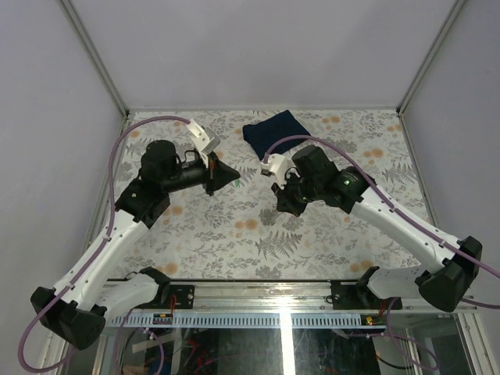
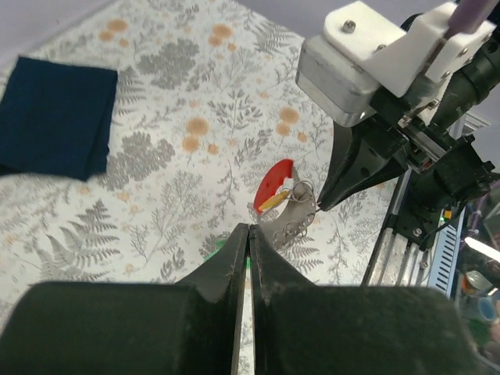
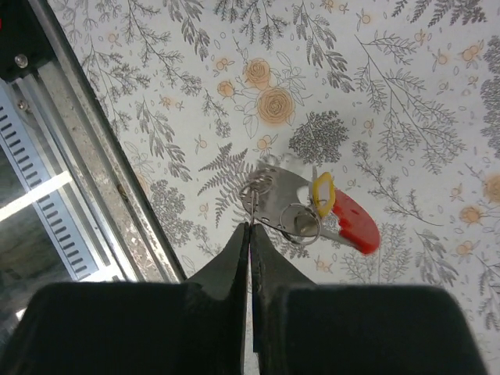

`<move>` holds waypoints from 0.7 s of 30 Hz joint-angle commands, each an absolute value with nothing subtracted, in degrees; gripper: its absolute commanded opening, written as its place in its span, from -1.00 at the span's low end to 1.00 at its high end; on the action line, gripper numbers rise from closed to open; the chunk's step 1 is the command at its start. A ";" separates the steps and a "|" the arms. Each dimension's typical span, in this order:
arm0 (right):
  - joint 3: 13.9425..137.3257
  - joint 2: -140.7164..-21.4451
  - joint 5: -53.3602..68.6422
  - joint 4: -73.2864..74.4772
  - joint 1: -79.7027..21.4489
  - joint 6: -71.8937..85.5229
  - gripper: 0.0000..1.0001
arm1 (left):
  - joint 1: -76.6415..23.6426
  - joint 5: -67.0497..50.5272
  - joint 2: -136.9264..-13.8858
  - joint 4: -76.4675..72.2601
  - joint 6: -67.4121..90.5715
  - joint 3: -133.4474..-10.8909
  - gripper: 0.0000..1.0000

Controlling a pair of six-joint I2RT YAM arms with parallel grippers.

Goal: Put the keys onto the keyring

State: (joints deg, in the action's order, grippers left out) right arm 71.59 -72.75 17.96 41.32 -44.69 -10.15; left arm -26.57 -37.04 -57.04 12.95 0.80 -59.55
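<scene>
Pinching the keyring (image 3: 299,221) by its thin wire loop, the right gripper (image 3: 250,228) is clamped on it over the floral table cover (image 3: 406,70). The red tag (image 3: 355,225) and the yellow-headed key (image 3: 322,190) sit just beside. The left gripper (image 2: 248,232) is pressed together. A green key head (image 2: 214,247) peeks from under it; I cannot tell whether it is held. These pieces look light, stiff and slippery, so the plastic heads probably offer the best purchase.

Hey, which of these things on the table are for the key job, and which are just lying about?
For the job:
keyring with its red tag
yellow-headed key
green-headed key

Lying about:
dark blue cloth
</scene>
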 commanded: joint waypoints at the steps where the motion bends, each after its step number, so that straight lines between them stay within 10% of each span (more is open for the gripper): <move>1: 72.86 -74.19 19.90 36.23 -44.47 -3.52 -1.00 | -26.19 -34.68 -59.96 19.18 2.75 -60.70 -1.00; 21: 65.77 -62.99 10.95 28.65 -44.44 -2.88 -1.00 | -31.11 -24.04 -67.39 19.37 11.96 -52.07 -1.00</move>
State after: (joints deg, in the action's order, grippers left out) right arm 62.98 -64.16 5.89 30.63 -44.56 -2.55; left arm -30.52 -24.97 -66.89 20.62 9.52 -52.51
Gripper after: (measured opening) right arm 0.009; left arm 0.002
